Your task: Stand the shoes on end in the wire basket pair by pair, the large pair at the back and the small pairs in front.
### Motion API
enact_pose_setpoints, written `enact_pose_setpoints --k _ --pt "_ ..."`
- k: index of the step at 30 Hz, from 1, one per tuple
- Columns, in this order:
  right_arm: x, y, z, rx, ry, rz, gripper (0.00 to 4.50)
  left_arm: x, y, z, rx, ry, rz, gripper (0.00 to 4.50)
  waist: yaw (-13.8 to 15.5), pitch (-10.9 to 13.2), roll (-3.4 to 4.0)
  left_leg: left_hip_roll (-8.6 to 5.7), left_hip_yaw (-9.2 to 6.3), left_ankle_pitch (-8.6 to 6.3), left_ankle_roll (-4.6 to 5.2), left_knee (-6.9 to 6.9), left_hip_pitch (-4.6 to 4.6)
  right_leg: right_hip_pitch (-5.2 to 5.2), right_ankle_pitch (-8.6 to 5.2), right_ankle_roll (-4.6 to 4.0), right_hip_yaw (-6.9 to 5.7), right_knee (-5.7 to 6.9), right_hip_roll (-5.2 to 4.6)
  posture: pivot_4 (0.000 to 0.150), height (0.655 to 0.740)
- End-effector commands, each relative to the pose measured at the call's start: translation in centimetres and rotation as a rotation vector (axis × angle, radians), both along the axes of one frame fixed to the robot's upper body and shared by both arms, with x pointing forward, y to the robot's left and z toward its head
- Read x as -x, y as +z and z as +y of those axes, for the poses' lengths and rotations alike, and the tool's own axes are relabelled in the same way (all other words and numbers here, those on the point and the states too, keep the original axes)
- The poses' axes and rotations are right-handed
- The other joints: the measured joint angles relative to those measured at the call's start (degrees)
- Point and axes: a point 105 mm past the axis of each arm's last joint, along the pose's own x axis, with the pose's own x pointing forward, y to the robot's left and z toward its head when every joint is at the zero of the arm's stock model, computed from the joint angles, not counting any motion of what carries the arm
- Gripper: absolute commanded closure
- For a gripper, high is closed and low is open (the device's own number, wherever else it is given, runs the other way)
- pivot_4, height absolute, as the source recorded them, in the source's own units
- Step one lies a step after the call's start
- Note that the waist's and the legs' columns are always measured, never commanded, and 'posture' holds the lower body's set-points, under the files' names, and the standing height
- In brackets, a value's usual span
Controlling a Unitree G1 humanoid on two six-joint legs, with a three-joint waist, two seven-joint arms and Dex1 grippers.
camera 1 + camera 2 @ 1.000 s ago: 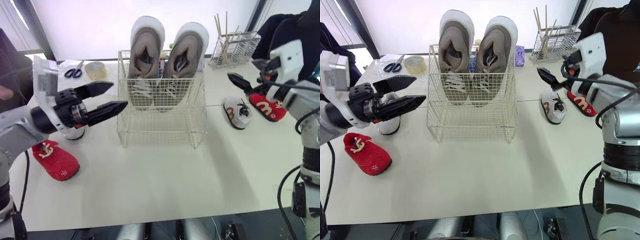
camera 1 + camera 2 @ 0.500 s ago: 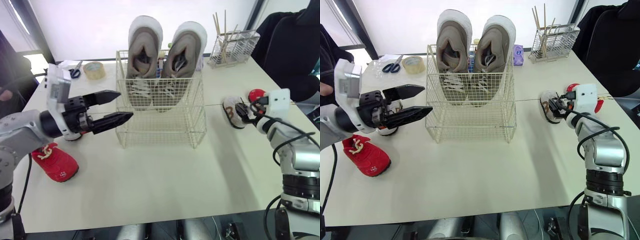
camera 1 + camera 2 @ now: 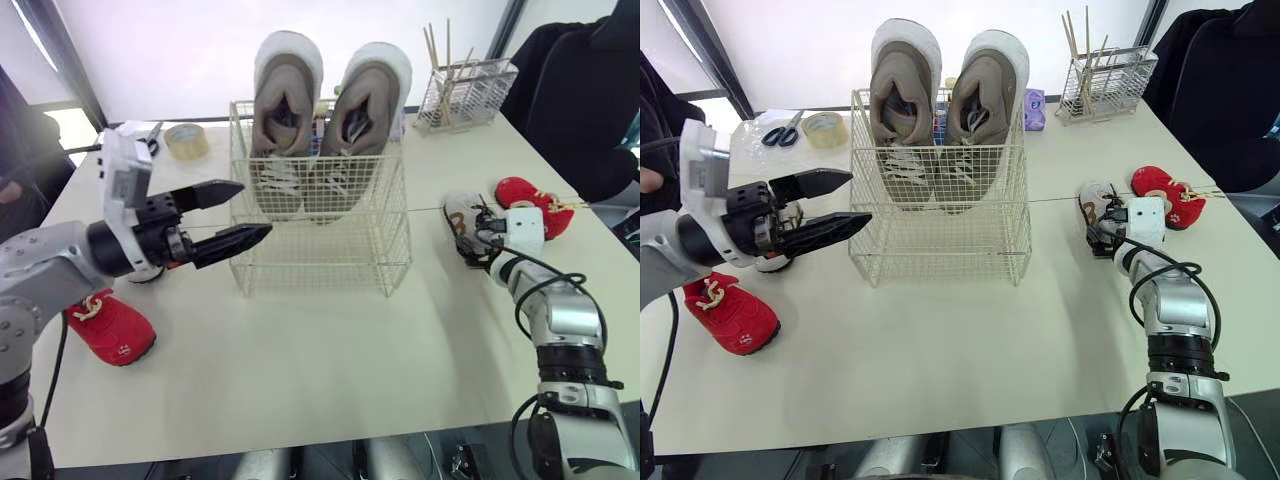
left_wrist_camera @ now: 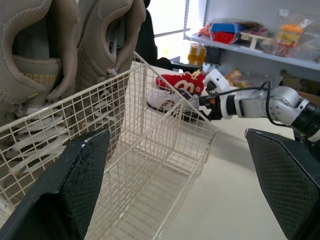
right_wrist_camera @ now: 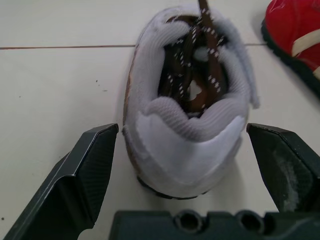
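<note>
The wire basket [image 3: 320, 235] stands mid-table with two large beige shoes [image 3: 287, 110] upright on end along its back. Its front half holds nothing. My left gripper [image 3: 255, 208] hovers open at the basket's left front corner, holding nothing. A small white shoe [image 5: 190, 125] with brown laces lies right of the basket, a small red shoe [image 3: 525, 192] just beyond it. My right gripper [image 5: 181, 129] is low at the white shoe's heel, open, one finger on each side. At the left lie another red shoe [image 3: 110, 325] and a white shoe [image 3: 150, 270].
A wire utensil rack [image 3: 470, 92] with chopsticks stands at the back right. A tape roll [image 3: 187, 140] and scissors [image 3: 785, 128] lie at the back left. A person in dark clothes [image 3: 575, 90] is at the left edge, an empty dark chair at the right. Bare tabletop [image 3: 330, 360] stretches in front of the basket.
My right arm dropped from up in the air to the table, bringing its open gripper around the white shoe's heel. The left gripper edged right, toward the basket.
</note>
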Motion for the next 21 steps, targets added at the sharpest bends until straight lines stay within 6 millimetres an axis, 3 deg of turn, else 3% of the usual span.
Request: enact_pose_setpoints --k 1,5,8,10,12,16,19,21 --pt "-0.7 2.4 0.3 -0.002 0.015 -0.092 1.66 0.1 0.5 -0.2 -0.005 0.007 -0.042 0.00 0.0 0.0 0.00 0.00 0.00 0.00 0.00 0.00 0.00 0.00 0.00 0.00 0.00 0.00 0.00 0.150 0.7400" --pt "-0.6 3.1 0.2 -0.005 0.022 -0.123 3.40 -0.1 0.4 -0.2 -0.003 0.014 -0.043 0.00 0.0 0.0 0.00 0.00 0.00 0.00 0.00 -0.04 0.00 -0.01 0.00 0.00 0.00 -0.02 0.00 0.150 0.7400" --pt "-0.4 4.7 0.1 -0.011 0.040 -0.180 4.05 -0.3 0.4 -0.2 0.004 0.015 -0.047 0.00 0.0 0.0 0.00 0.00 0.00 0.02 -0.02 -0.11 0.01 -0.01 0.00 0.00 0.00 -0.05 0.00 0.150 0.7400" --pt "-0.2 7.0 0.3 -0.001 0.081 -0.258 4.19 -0.5 0.6 -0.1 0.016 0.019 -0.051 0.00 0.0 0.0 0.00 -0.01 0.00 0.03 -0.04 -0.15 0.01 -0.02 0.00 0.00 0.00 -0.06 0.00 0.150 0.7400" --pt "0.0 10.6 0.6 0.030 0.137 -0.361 4.19 -0.8 1.1 0.2 0.037 0.024 -0.054 0.00 0.0 0.0 0.04 -0.01 0.00 0.04 -0.06 -0.20 0.01 -0.07 0.00 0.00 0.01 -0.06 0.00 0.150 0.7400" --pt "1.5 19.9 1.9 0.172 0.314 -0.615 4.19 -1.4 2.5 0.8 0.087 0.020 -0.056 0.00 -0.1 0.2 0.25 -0.02 0.03 0.08 -0.04 -0.25 -0.01 -0.13 0.00 0.01 0.01 -0.05 -0.01 0.150 0.7400" --pt "3.4 25.6 3.9 0.294 0.470 -0.776 4.19 -2.0 3.5 1.3 0.122 0.005 -0.047 0.00 -0.3 0.2 0.32 -0.01 0.05 0.09 -0.04 -0.35 -0.01 -0.19 0.00 0.01 0.01 -0.07 0.00 0.150 0.7400" --pt "5.4 29.0 6.2 0.393 0.621 -0.887 4.19 -2.2 4.1 1.7 0.156 -0.021 -0.018 0.00 -0.8 0.3 0.26 0.08 0.02 0.09 -0.06 -0.46 0.02 -0.16 0.00 0.00 -0.02 -0.14 0.07 0.150 0.7400"
